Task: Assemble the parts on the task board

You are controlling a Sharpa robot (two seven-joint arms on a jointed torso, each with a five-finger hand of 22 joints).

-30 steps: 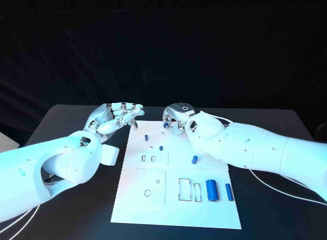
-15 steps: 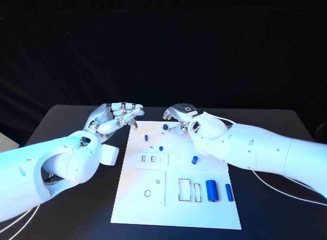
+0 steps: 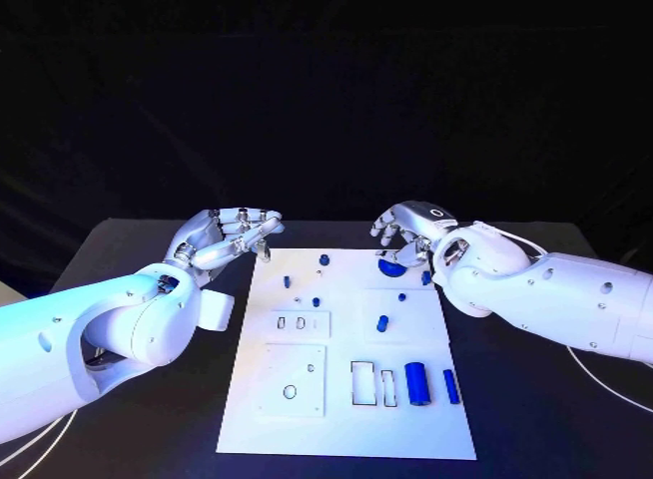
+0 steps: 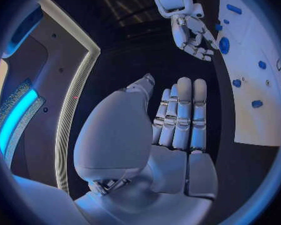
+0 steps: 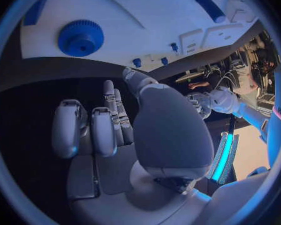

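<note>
The white task board [image 3: 341,419] lies mid-table with several small blue parts on it. A blue gear [image 3: 394,267] sits flat near the board's far right corner. My right hand [image 3: 413,228] hovers just above and behind the gear, fingers loosely spread and pointing down, holding nothing. The right wrist view shows the gear [image 5: 81,37] beyond the empty fingers [image 5: 103,130]. My left hand [image 3: 234,232] is raised off the board's far left corner, fingers bent toward the thumb, empty. In the left wrist view its palm [image 4: 178,135] is bare, with the right hand [image 4: 190,30] over the gear [image 4: 224,45].
A thick blue cylinder [image 3: 416,382] and a slim one [image 3: 450,385] lie at the board's near right, beside rectangular slots [image 3: 369,384]. Small pegs stand at the far left [image 3: 287,280] and middle [image 3: 382,323]. Black table [image 3: 542,419] surrounds the board.
My right hand has moved right, away from the board's far middle, and the blue gear now shows on the board below it. The left hand has hardly moved.
</note>
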